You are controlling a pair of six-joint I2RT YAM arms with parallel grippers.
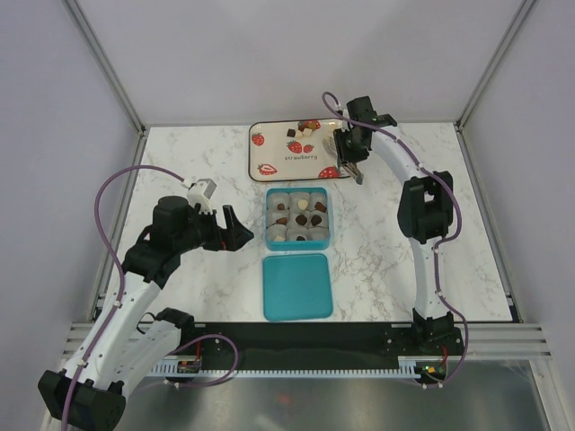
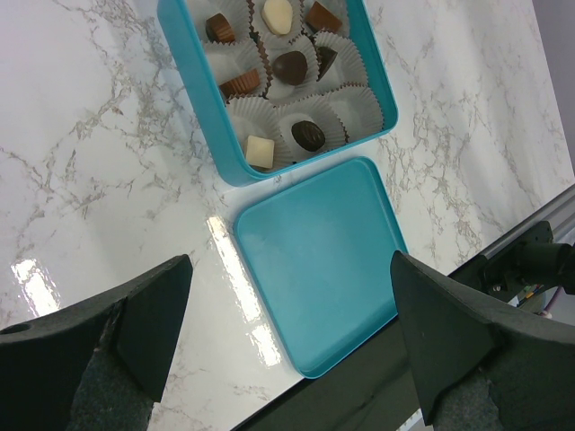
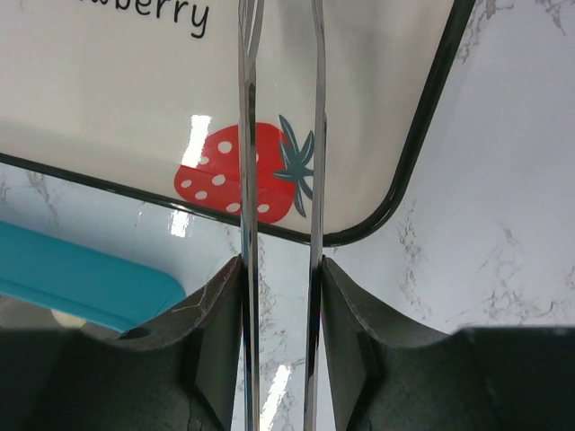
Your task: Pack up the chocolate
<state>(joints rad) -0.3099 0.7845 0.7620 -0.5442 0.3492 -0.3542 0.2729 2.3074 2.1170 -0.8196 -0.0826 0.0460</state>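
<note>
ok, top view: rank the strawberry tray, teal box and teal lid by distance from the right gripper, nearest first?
1. Strawberry tray: far side, right beside the right gripper.
2. Teal box: centre, on the tray's near side.
3. Teal lid: nearer still, in front of the box.

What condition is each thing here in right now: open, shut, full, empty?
Teal box: open, chocolates in most cups, one corner cup looks empty.
Lid: off, flat on the table beside the box.
Tray: holds a few loose pieces.
Left gripper: open, empty.
Right gripper: shut on the tongs, over the tray's corner.
Tongs: held, tips hidden in the wrist view.
</note>
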